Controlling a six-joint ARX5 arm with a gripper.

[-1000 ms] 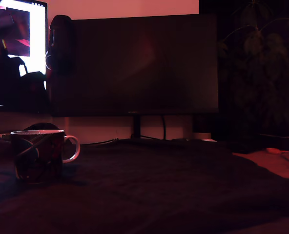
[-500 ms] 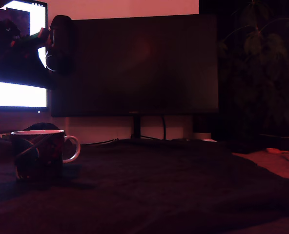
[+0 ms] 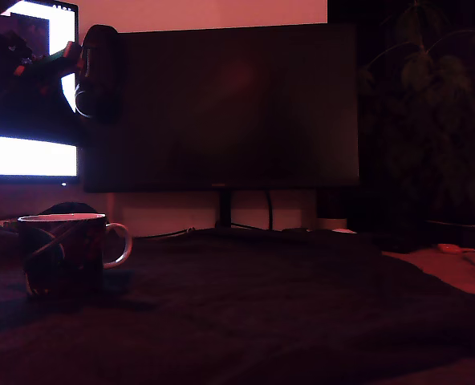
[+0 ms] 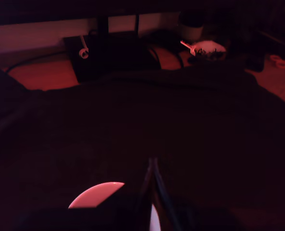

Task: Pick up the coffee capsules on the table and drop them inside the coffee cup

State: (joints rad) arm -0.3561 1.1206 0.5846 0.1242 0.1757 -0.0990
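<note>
Closed with its fingers pressed together, the gripper (image 4: pixel 152 192) hung high above the coffee cup (image 3: pixel 63 255), which stood on the dark cloth (image 3: pixel 286 313) toward the exterior view's left. Whether it held a capsule could not be told; none showed.

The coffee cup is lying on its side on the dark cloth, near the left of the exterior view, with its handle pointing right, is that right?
Not quite. The coffee cup stands upright, not on its side: the exterior view shows its light rim level on top and its base on the dark cloth. The rest holds: it sits near that view's left, with its loop handle pointing toward the view's right.
</note>
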